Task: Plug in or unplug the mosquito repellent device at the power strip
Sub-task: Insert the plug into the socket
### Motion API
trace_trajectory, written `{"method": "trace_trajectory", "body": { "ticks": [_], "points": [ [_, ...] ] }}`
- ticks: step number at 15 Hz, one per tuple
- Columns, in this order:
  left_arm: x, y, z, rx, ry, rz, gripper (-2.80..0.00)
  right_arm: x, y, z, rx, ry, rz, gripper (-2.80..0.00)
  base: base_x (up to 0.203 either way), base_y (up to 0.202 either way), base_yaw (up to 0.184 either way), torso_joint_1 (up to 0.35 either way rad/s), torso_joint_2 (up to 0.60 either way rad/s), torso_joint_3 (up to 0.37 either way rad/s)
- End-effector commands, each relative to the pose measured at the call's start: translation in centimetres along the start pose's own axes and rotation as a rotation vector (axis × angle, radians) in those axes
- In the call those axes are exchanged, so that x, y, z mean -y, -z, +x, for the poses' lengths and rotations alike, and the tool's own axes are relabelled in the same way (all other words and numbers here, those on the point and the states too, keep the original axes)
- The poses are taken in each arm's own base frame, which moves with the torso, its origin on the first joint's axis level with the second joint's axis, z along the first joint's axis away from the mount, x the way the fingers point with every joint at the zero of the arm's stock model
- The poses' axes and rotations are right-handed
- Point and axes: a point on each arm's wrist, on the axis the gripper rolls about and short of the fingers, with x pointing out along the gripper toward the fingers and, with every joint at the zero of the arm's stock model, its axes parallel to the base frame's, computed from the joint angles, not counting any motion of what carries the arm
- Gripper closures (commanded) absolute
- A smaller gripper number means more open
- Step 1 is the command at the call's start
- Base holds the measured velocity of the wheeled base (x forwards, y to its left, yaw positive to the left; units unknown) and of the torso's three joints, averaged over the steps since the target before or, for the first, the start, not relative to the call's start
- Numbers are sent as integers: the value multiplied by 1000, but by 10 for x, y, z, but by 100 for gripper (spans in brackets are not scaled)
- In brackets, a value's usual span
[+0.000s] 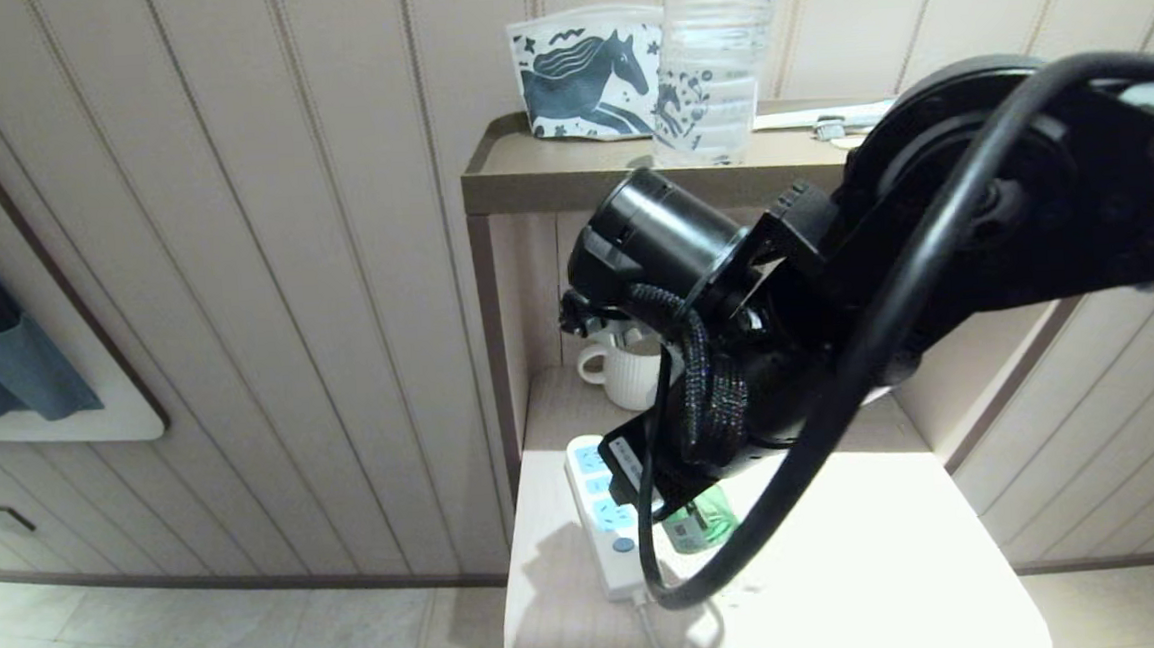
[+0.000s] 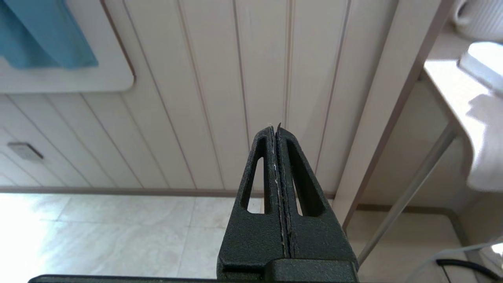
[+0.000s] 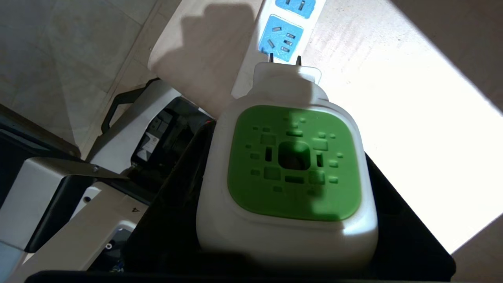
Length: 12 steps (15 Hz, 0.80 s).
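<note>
A: Green-topped mosquito repellent device (image 3: 289, 173) sits clamped in right gripper (image 3: 275, 220), frame centre, prongs just short of power strip (image 3: 281, 39).
B: Plugging step. Next: align prongs with socket. Left gripper (image 2: 276, 135) closed, empty.

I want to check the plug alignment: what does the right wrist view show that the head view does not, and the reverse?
Only the right wrist view shows the mosquito repellent device's green top and its two prongs, clear of the socket faces. Only the head view shows the mug, the water bottle on the upper shelf and the strip's blue button. Both show the power strip on the table, with the device held in the right gripper.
</note>
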Motion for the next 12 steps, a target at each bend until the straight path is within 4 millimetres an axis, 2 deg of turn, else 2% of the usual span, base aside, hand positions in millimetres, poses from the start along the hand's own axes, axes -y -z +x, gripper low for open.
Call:
{"method": "trace_trajectory", "body": {
  "ticks": [1,5,8,12],
  "points": [
    [0,0,0,0,0,1,0,-3,1,14,-38,12,-5,0,0,0,0,256,-549,-295],
    [0,0,0,1,0,-1,0,-7,-1,36,-79,27,-5,0,0,0,0,268,-569,-303],
    [0,0,0,3,-7,-14,0,-5,-2,45,-94,35,4,0,0,0,0,244,-540,-276],
    [0,0,0,5,-9,-58,0,4,1,57,-139,54,25,0,0,0,0,31,-49,-29]
  ]
}}
